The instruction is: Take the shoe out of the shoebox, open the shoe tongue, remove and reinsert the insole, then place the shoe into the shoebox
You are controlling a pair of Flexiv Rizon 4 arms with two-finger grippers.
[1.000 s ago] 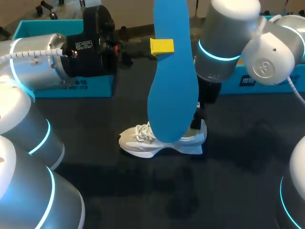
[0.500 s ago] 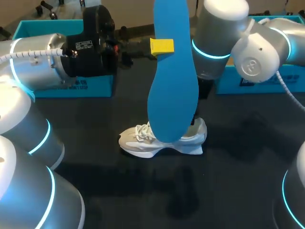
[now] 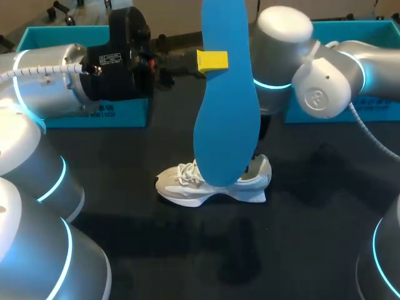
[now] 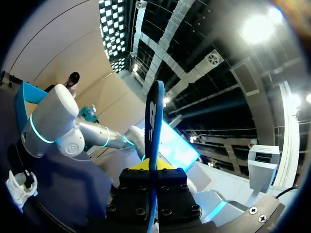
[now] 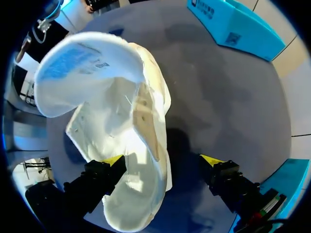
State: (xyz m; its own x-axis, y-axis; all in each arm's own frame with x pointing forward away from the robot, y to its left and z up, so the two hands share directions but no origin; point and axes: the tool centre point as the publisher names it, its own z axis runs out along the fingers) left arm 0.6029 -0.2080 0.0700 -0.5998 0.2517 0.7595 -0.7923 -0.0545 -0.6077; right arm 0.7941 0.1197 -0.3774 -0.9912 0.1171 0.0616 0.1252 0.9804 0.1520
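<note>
A blue insole (image 3: 226,112) stands upright high above the table, with my left gripper (image 3: 212,60) shut on its upper part. In the left wrist view the insole (image 4: 154,121) shows edge-on between that gripper's (image 4: 150,167) closed fingers. The white shoe (image 3: 212,182) lies on the dark table, toe to the left. My right arm comes down over its heel, its gripper mostly hidden behind the insole. In the right wrist view the right gripper (image 5: 163,160) is open and straddles the shoe's (image 5: 121,126) heel end. One finger is near the shoe's side and the other stands apart from it.
A teal shoebox part (image 3: 81,112) sits at the back left behind my left arm. Another teal shoebox part (image 3: 350,106) is at the back right, seen in the right wrist view as a teal box (image 5: 233,24). Bare dark table (image 3: 250,250) lies in front of the shoe.
My right arm's upper joints have swung to the left over the shoe's heel. The insole, my left gripper and the shoe have stayed in place.
</note>
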